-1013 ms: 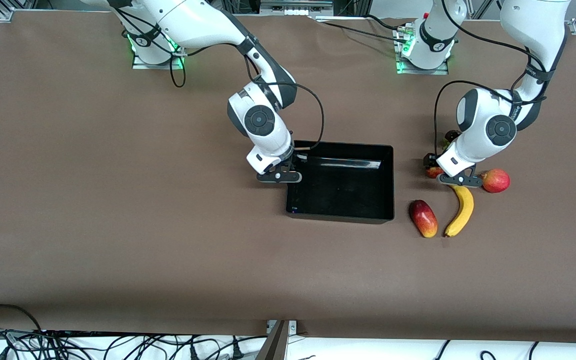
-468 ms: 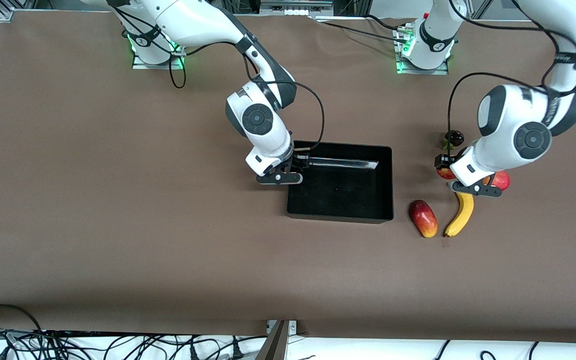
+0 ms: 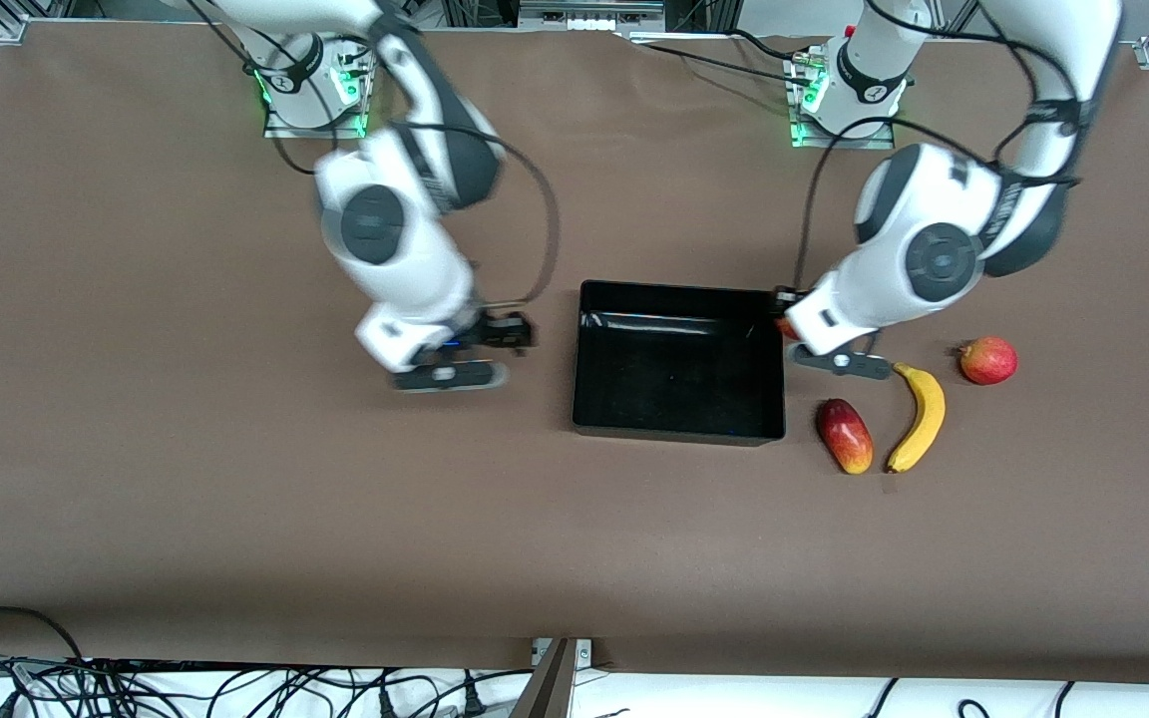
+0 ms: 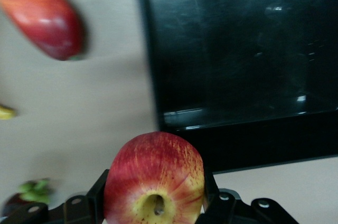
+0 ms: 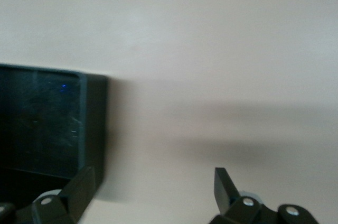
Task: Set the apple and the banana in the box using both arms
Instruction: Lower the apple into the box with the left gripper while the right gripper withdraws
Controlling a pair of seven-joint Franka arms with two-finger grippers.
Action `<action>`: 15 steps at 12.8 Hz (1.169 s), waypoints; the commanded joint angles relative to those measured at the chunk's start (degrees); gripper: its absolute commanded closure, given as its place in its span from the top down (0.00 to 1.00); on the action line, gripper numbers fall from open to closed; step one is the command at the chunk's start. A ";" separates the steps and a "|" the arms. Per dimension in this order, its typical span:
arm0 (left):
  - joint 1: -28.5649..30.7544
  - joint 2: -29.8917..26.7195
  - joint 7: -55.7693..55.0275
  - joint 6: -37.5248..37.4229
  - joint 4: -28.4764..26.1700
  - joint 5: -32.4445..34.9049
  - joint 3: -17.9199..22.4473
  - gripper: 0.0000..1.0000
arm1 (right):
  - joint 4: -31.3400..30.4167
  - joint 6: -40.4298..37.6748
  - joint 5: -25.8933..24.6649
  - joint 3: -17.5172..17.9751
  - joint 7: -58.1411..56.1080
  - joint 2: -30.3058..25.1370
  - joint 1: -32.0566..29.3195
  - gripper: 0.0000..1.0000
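My left gripper (image 3: 791,321) is shut on the apple (image 3: 782,327) and holds it in the air over the rim of the black box (image 3: 679,290) at the left arm's end. In the left wrist view the red, yellow-streaked apple (image 4: 153,179) sits between the fingers (image 4: 97,195), with the box (image 4: 149,76) just ahead. The banana (image 3: 920,414) lies on the table beside the box, toward the left arm's end. My right gripper (image 3: 507,335) is open and empty above the table by the box's other end; its wrist view shows the spread fingers (image 5: 226,184) and a box corner (image 5: 94,123).
An oblong red-yellow mango-like fruit (image 3: 844,435) lies between the box and the banana and also shows in the left wrist view (image 4: 45,15). A pinkish-red round fruit (image 3: 988,360) lies past the banana. A dark fruit with green leaves (image 4: 26,195) shows only in the left wrist view.
The left gripper carried the apple from among the fruits to the box's rim. The right arm swung away from the box toward its own end of the table.
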 commanded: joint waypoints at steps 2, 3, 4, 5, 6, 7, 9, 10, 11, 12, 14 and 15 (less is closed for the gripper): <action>-5.18 7.23 -10.56 6.10 2.42 -0.61 0.20 0.32 | -2.71 -12.66 1.27 -7.56 -7.95 -10.52 0.33 1.00; -6.16 8.29 -12.77 7.07 2.25 -0.34 0.20 0.32 | -3.41 -15.91 1.18 -9.23 -8.14 -13.42 0.33 1.00; -6.43 9.60 -12.88 8.48 1.98 -0.34 0.20 0.32 | -4.29 -18.03 0.66 -10.20 -8.66 -15.98 0.33 1.00; -7.21 11.62 -12.88 10.23 1.98 -0.34 0.20 0.32 | -5.69 -19.27 0.39 -10.73 -9.45 -18.26 0.41 1.00; -7.48 13.12 -12.88 11.99 1.89 -0.25 0.29 0.33 | -7.79 -19.46 0.13 -11.43 -10.16 -20.55 0.33 1.00; -7.49 13.83 -12.88 13.05 1.37 0.53 0.29 0.34 | -9.38 -19.37 -2.14 -11.00 -10.68 -22.83 -1.15 1.00; -7.92 14.80 -12.97 13.06 1.28 1.42 0.20 0.56 | -11.84 -19.64 -6.19 -3.31 -14.97 -26.62 -10.51 1.00; -7.93 15.50 -12.97 13.15 1.45 1.42 0.20 0.78 | -13.16 -19.64 -7.25 1.35 -16.91 -28.03 -16.49 1.00; -8.01 15.51 -13.23 13.06 1.45 1.42 0.20 1.00 | -13.35 -19.72 -8.04 4.52 -19.54 -28.30 -21.25 1.00; -7.75 14.98 -13.15 12.28 1.63 1.42 0.20 1.00 | -13.18 -19.72 -8.22 7.25 -22.53 -28.22 -25.73 1.00; -6.96 12.36 -13.14 8.69 3.11 1.42 0.46 1.00 | -13.00 -19.90 -8.23 14.10 -26.23 -28.22 -35.92 1.00; -6.26 11.04 -12.97 5.19 5.39 1.42 1.16 1.00 | -12.91 -19.99 -8.23 18.14 -26.33 -28.22 -40.50 1.00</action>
